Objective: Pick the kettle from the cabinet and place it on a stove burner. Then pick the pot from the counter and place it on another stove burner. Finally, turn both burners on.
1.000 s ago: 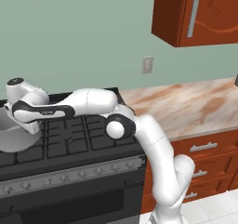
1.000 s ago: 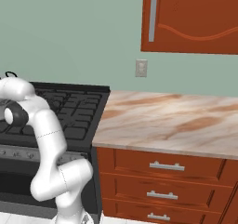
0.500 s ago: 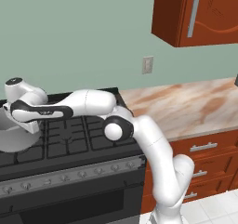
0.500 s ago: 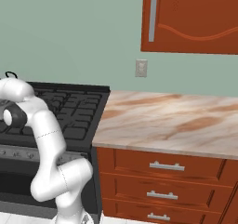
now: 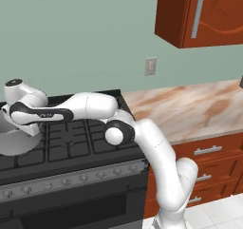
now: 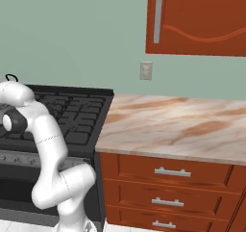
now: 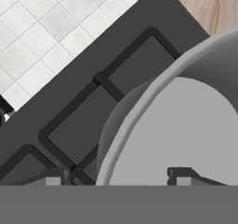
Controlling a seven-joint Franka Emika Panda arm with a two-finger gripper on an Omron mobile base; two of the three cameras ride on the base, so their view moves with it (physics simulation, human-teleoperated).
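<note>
pot (image 7: 186,125) sits on a burner grate (image 7: 93,107) | my gripper (image 7: 114,175) straddles its rim, fingers apart, not clamped | next: lift straight off

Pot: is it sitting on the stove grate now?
Yes, the hand view shows the pot resting on the black stove grate, its rim over the bars.
</note>
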